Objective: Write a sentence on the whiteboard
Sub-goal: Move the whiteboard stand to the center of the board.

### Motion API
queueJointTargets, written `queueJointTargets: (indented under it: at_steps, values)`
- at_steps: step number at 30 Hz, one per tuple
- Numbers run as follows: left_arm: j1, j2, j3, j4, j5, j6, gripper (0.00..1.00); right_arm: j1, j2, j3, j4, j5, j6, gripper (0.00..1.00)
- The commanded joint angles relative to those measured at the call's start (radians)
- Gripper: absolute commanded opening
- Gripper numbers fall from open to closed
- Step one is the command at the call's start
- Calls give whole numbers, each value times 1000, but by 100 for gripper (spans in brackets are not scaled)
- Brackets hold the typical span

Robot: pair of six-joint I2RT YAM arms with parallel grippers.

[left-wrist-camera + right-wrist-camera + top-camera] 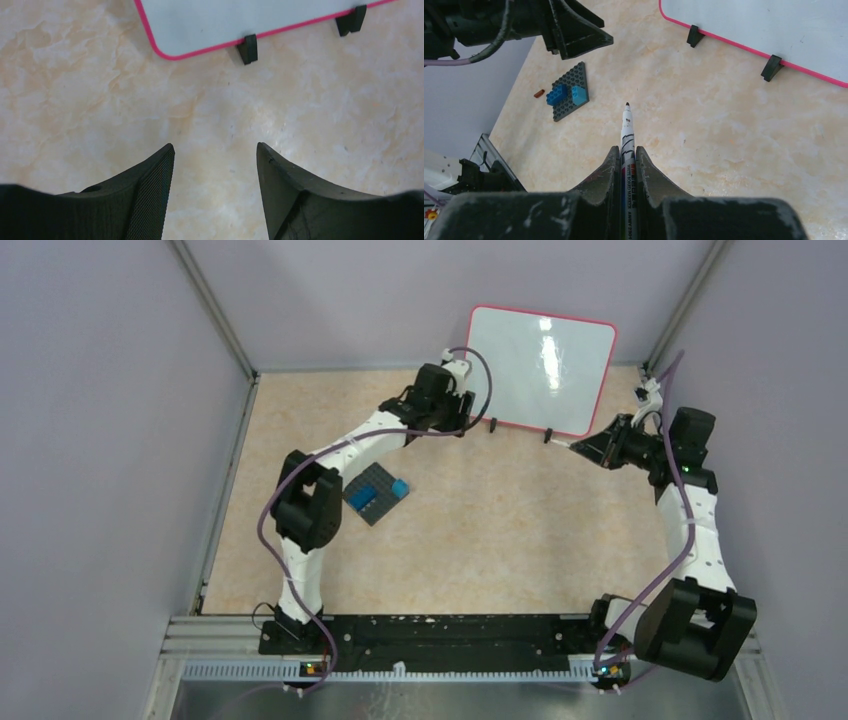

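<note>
Closest to us on the table (480, 540) lies a dark grey brick plate (372, 493) with blue bricks stuck on it. It is off to the left and in nobody's way.

A little farther out, our right claw (626, 150) is squeezed tight on a whiteboard marker (627, 125). The cap is off and the dark tip pokes out in front, up in the air and not touching anything. We think the marker is light and stiff. Its body is round and smooth, so it could turn or slide back when the tip pushes on something. Holding it low on the body, as we do now, looks right to us.

Our left claw (215, 147) is wide open and has nothing in it. It hangs over the table, near the bottom left corner of the board.

Farthest away stands the whiteboard (540, 365), leaning back by the far wall on two little black feet (247, 49). We see no writing on its shiny white face. We guess it is thin and light, so a hard push could tip it or make it slide. We would hold it by the pink frame (165, 54) near that corner, and press softly.
</note>
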Motion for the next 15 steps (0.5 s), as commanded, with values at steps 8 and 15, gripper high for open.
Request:
queueJointTargets:
  at_steps: [8,15]
  values:
    - [-90,280,291,159,-209,-158,62,-36,-8,-6,56,-4,-1,0]
    - [-111,407,410,171,-215,-185,60,-36,0,-5,54,-8,-9,0]
